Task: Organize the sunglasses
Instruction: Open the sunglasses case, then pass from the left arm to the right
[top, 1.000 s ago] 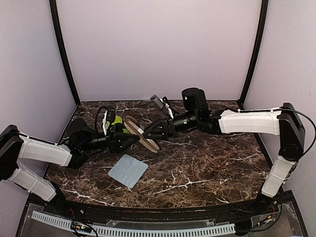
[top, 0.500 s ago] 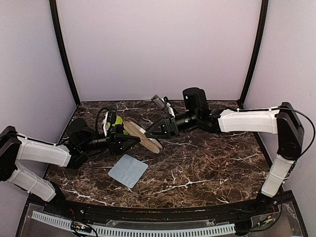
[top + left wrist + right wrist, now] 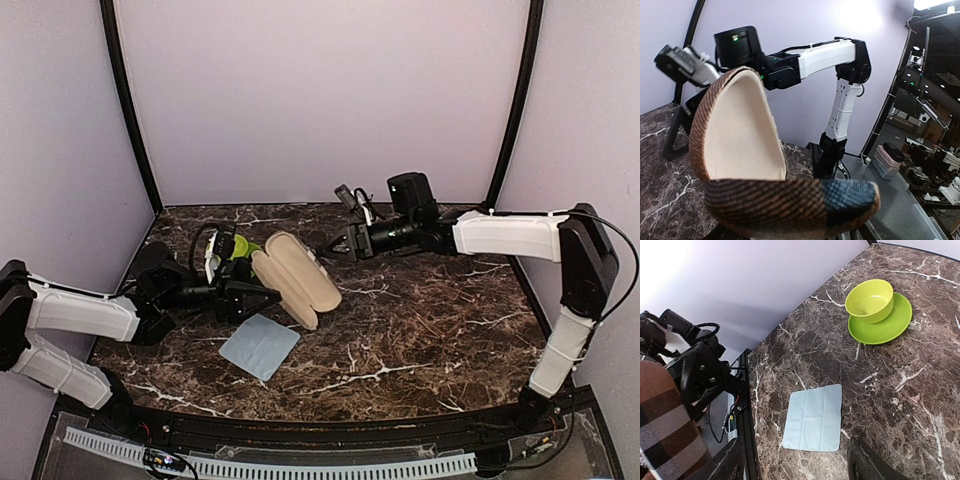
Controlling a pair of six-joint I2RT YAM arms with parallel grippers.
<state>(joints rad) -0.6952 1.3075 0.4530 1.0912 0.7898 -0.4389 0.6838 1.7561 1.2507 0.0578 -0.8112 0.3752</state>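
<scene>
A glasses case [image 3: 296, 277] with a brown plaid outside and a cream lining is held open above the table at centre left. It fills the left wrist view [image 3: 745, 150], its lid raised. My left gripper [image 3: 250, 297] is shut on the case's near side; the case hides its fingers in the wrist view. My right gripper [image 3: 335, 249] is open and empty, apart from the case on its left. In the right wrist view the right gripper [image 3: 796, 452] hangs over the table with both dark fingers [image 3: 722, 462] spread. No sunglasses show in any view.
A light blue cloth [image 3: 260, 345] lies flat in front of the case, also in the right wrist view [image 3: 815, 418]. A green bowl [image 3: 870, 299] on a green saucer [image 3: 890, 325] sits behind my left gripper [image 3: 233, 245]. Purple walls enclose the table.
The case has swung open and now shows its cream lining. My right gripper has let go of it and drawn back to the right. My left gripper still holds the case.
</scene>
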